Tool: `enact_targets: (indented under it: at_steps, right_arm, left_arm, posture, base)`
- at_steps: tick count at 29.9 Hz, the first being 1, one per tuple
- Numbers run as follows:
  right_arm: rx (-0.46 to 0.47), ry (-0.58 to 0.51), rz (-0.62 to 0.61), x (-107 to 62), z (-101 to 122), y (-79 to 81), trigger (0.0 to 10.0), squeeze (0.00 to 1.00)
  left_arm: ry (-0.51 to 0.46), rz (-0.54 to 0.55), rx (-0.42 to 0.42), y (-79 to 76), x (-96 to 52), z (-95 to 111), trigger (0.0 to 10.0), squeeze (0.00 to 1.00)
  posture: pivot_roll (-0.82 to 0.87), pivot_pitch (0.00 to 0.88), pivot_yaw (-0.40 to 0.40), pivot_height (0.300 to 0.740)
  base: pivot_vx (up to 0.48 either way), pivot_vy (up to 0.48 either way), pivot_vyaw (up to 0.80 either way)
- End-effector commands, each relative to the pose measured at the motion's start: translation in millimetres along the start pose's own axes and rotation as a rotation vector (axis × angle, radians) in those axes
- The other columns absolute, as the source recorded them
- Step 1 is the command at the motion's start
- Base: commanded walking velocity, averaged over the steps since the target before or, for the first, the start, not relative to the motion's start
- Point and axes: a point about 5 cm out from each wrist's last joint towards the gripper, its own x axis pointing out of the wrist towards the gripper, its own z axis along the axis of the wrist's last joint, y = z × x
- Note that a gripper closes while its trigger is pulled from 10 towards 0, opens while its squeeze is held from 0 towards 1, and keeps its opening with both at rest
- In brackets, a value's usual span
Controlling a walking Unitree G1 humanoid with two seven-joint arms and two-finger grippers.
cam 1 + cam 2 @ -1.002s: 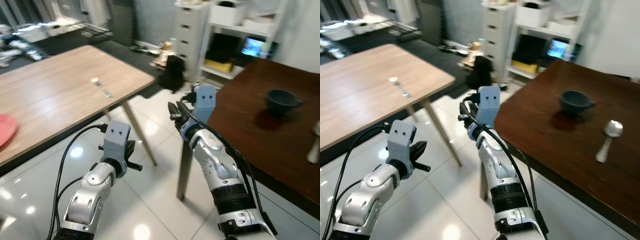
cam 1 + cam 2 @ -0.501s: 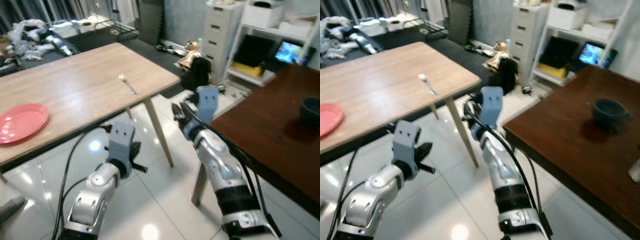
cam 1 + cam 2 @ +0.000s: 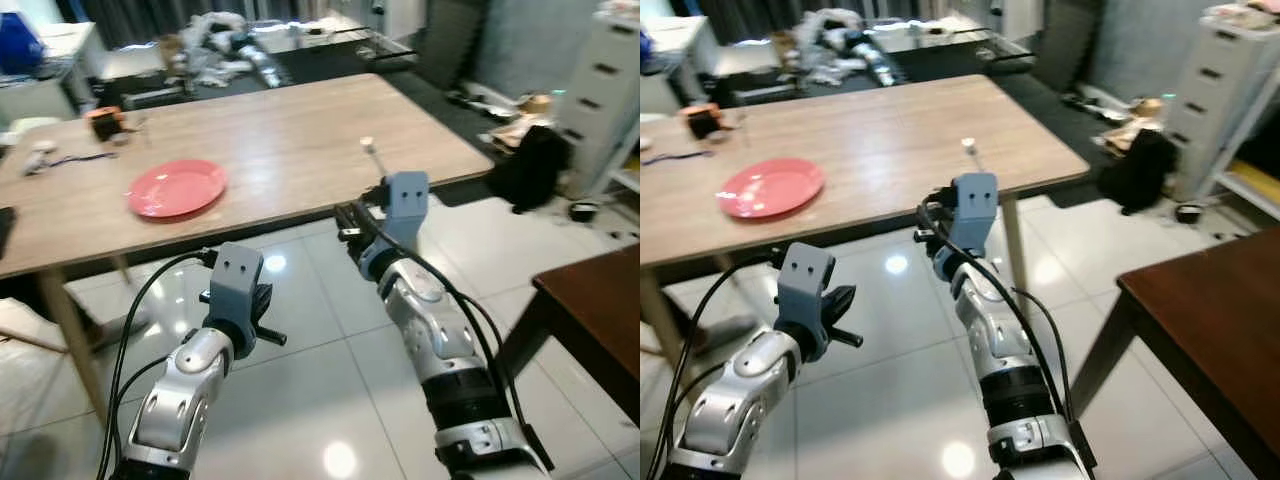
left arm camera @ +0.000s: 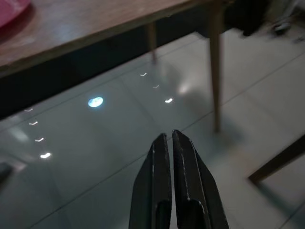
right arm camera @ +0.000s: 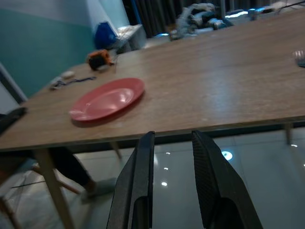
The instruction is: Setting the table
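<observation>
A light wooden table (image 3: 300,150) stands ahead with a red plate (image 3: 176,187) near its front left and a small piece of silver cutlery (image 3: 372,151) near its right corner. Both arms are held out low in front of the table's near edge, over the floor. My left gripper (image 4: 170,135) is shut with nothing in it and points at the tiles under the table. My right gripper (image 5: 172,136) is open and empty, aimed at the table edge, with the red plate (image 5: 107,100) beyond its fingers.
A dark wooden table's corner (image 3: 600,300) juts in at the lower right. A black bag (image 3: 530,165) and white drawers (image 3: 612,70) stand at the right. An orange object (image 3: 103,122) and a cable lie at the table's far left. Glossy tiled floor lies between the tables.
The camera has swung left: the dark table with its bowl has slid off to the right and the red plate has come into view. Both arms keep the same pose.
</observation>
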Motion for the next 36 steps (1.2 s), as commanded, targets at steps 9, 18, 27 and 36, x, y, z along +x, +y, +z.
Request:
enact_targets:
  at_steps: [9, 18, 27, 36]
  right_arm:
    - [0.018, 0.008, -0.01, 0.3, -2.5, 1.4, 10.0, 0.0]
    - [0.02, 0.005, -0.008, 0.6, -1.9, 1.4, 10.0, 0.0]
    - [0.021, 0.004, -0.009, 0.5, -1.7, 1.6, 10.0, 0.0]
    - [0.021, 0.003, -0.011, 0.7, -1.4, 1.2, 10.0, 0.0]
  left_arm:
    - [0.024, 0.024, -0.015, 5.5, 0.2, -3.7, 10.0, 0.0]
    - [0.024, 0.029, -0.013, 6.0, 0.3, -3.8, 10.0, 0.0]
    - [0.023, 0.033, -0.001, 7.3, 0.5, -4.2, 10.0, 0.0]
    - [0.026, 0.035, -0.001, 7.7, 0.5, -4.7, 10.0, 0.0]
  posture:
    - [-0.01, 0.104, 0.126, 0.74]
    - [-0.02, 0.105, 0.127, 0.74]
    - [-0.02, 0.105, 0.127, 0.74]
    - [-0.02, 0.107, 0.127, 0.74]
  base:
    - [0.0, 0.0, 0.37]
    - [0.0, 0.0, 0.0]
    - [0.372, 0.0, 0.0]
    - [0.473, 0.0, 0.0]
